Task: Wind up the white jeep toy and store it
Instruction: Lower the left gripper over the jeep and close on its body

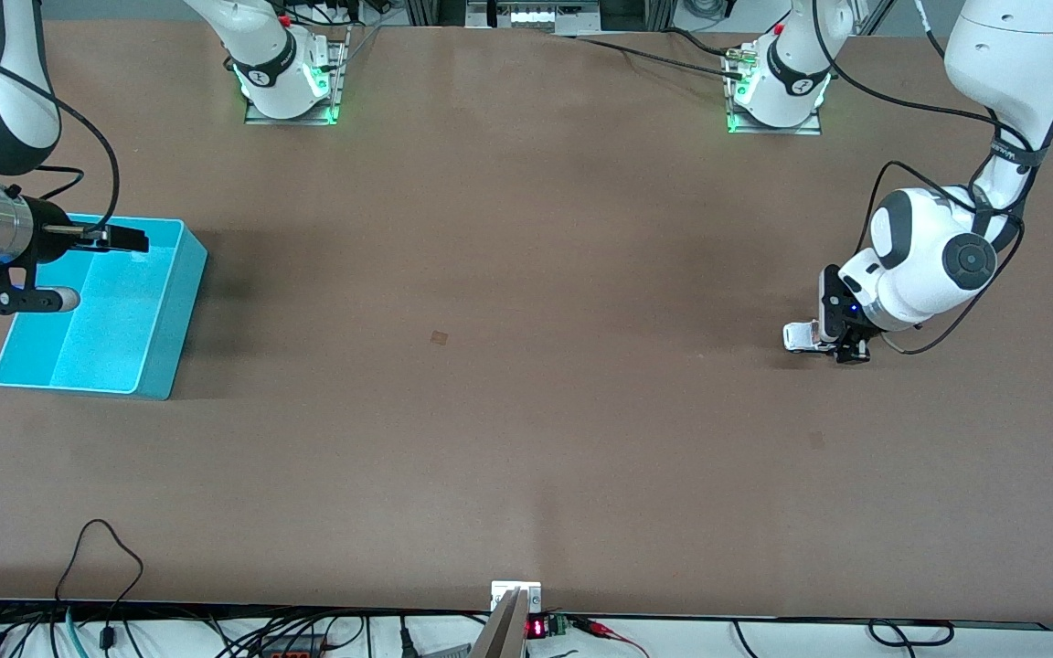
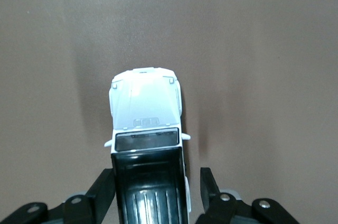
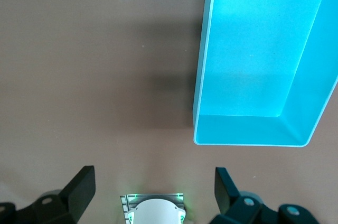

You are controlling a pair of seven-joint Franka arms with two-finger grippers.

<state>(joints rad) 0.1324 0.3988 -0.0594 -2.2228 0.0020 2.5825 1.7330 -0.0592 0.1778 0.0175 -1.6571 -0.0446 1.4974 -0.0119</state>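
Observation:
The white jeep toy [image 1: 799, 336] stands on the table toward the left arm's end, its white hood [image 2: 147, 113] pointing away from the wrist. My left gripper [image 1: 842, 352] is down at the table with its fingers on either side of the jeep's black rear section [image 2: 150, 192]. One finger [image 2: 103, 184] is against the jeep's side and the other finger [image 2: 210, 182] stands a small gap off it, so the gripper is open. My right gripper [image 1: 138, 242] hangs open and holds nothing, over the turquoise bin [image 1: 175, 311] toward the right arm's end.
The turquoise bin [image 3: 203, 76] has nothing in it where it shows. The right arm's base [image 3: 154, 211] shows between the right gripper's fingers. Cables and a small bracket [image 1: 515, 594] lie along the table edge nearest the front camera.

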